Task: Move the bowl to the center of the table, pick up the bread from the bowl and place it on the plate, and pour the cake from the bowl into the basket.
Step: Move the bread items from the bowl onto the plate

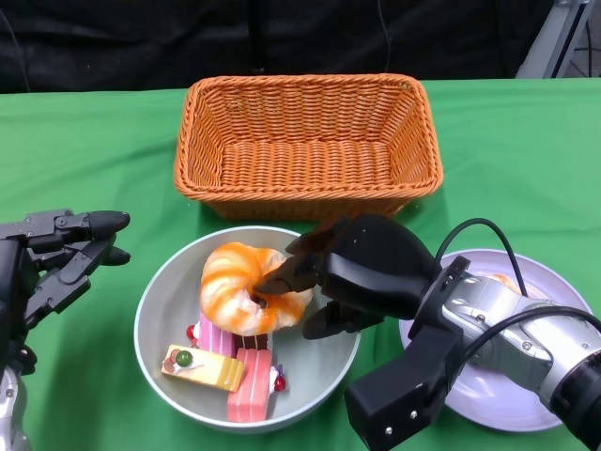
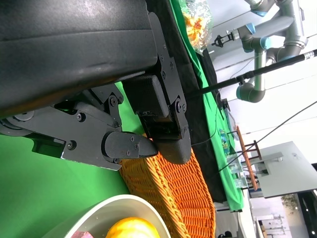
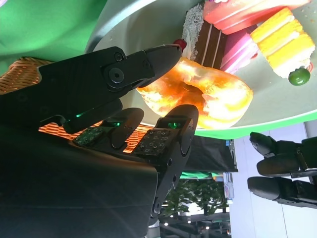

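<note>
While your right hand [image 1: 315,282] reaches into the bowl [image 1: 155,310] from four o'clock, its fingers [image 3: 148,59] sit on either side of the bread [image 1: 246,287], one at the hole in its middle and another at its right edge. You can see in the right wrist view that the bread [image 3: 218,96] lies between the fingertips, touched by them, and it rests in the bowl at about twelve o'clock of its floor. Whether the hold is firm I cannot tell.

Below the bread, at six o'clock in the bowl, lie the cake [image 1: 230,371] pieces: a yellow slice with a green ball on top, a pink slice and a brown-striped one, all touching one another.

Your left hand [image 1: 61,258] hangs at nine o'clock of the bowl, near it but apart, fingers partly open and holding nothing.

You have the basket [image 1: 305,197] at twelve o'clock of the bowl, just beside its rim. The plate [image 1: 554,291] lies at three o'clock, partly hidden by your right forearm. All rest on the green bench [image 1: 526,150].
</note>
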